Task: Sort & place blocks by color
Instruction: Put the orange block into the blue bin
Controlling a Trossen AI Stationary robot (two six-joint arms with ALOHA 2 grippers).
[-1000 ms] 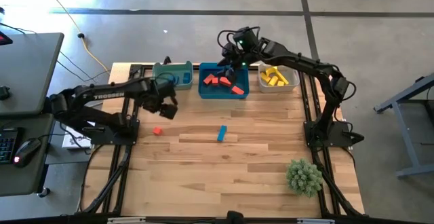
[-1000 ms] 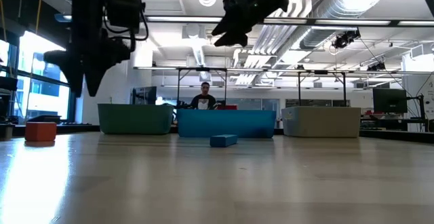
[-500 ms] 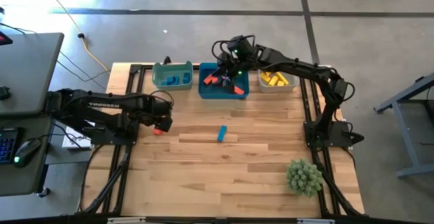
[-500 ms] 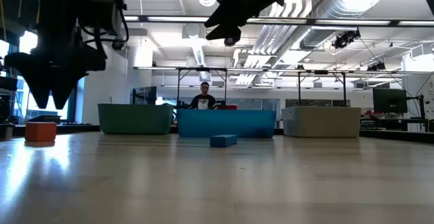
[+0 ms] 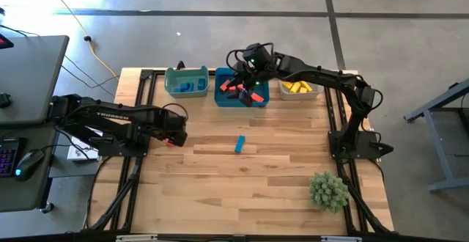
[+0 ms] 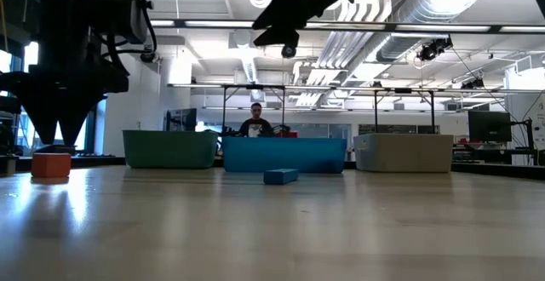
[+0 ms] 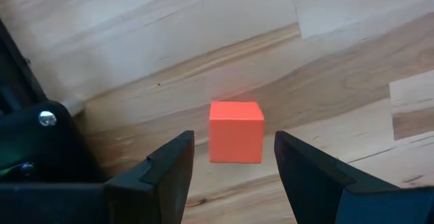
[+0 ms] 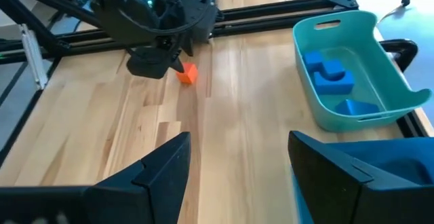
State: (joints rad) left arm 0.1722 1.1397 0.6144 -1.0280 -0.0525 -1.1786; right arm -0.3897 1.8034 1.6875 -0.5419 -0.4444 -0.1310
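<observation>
Hovering my left gripper (image 7: 234, 157), fingers apart, over the red cube (image 7: 236, 131) at the high view's centre-left, I judged an off-centre descent could knock it aside; my right gripper (image 8: 237, 157), also apart, sat over the blue bin (image 5: 222, 99).

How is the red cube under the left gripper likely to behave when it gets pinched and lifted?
The red cube looks rigid, with flat faces and crisp edges, so it should probably sit still and not roll. It is narrower than the open left gripper, so the fingers should close squarely. Its smooth sides might slip if pinched off-centre.
</observation>
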